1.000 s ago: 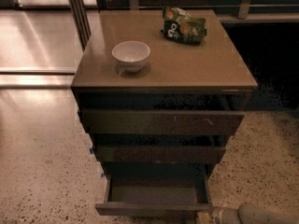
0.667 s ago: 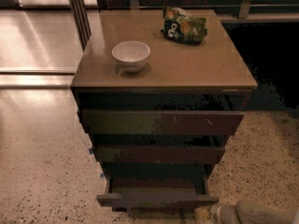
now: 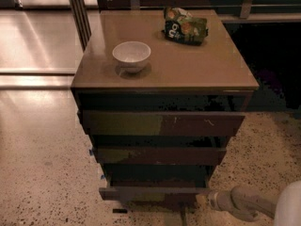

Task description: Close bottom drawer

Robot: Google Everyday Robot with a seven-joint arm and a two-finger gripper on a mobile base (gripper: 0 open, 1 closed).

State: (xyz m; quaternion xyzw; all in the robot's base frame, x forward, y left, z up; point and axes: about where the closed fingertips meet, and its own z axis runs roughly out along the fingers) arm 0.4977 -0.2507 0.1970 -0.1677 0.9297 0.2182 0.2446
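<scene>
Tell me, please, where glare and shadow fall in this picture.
Camera view: glare streaks the floor at left; the bowl casts a soft shadow on the cabinet top; the bottom drawer sits in gloom, the gripper pale at its right corner.

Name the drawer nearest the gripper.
The bottom drawer, the lowest of the three and partly open; the gripper sits by its front corner at the picture's lower right.

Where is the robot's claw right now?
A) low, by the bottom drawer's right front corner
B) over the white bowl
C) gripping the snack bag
A: the claw sits near the floor beside the right front corner of the bottom drawer, far below the bowl.
</scene>
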